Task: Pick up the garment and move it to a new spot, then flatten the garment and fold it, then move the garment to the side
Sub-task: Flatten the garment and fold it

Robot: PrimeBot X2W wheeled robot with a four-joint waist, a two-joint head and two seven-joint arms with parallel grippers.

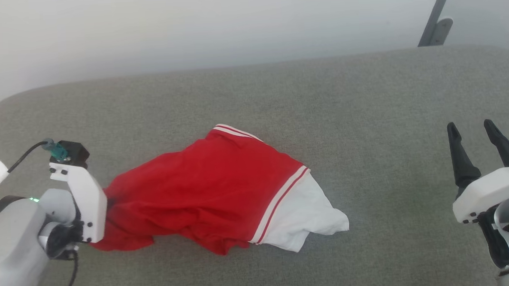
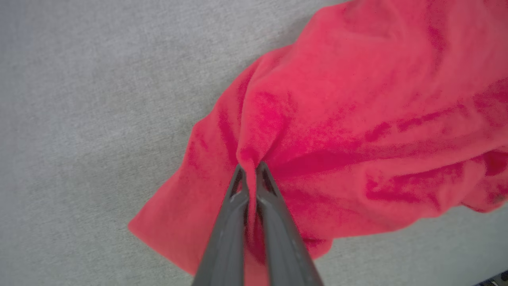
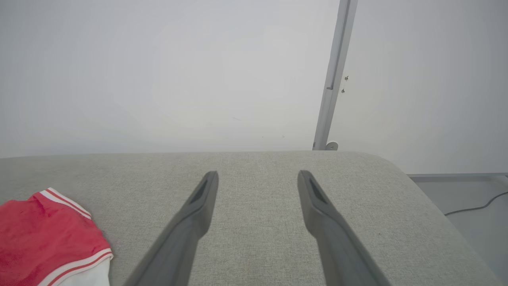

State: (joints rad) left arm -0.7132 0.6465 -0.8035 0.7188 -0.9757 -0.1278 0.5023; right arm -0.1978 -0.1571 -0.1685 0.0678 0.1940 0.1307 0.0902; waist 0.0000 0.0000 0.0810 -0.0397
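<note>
Garment [image 1: 205, 192] looks soft, light, floppy; left tool [image 2: 250, 167] clamped on a bunched red fold, right tool [image 3: 258, 174] spread, empty.

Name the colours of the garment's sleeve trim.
The sleeve trim is red-white striped; head view shows it best.

On the head camera, my left gripper [image 2: 250, 169] is hidden behind its own white wrist block [image 1: 87, 202]. The shirt [image 2: 357, 119] runs off the left wrist camera's top and right edges.
</note>
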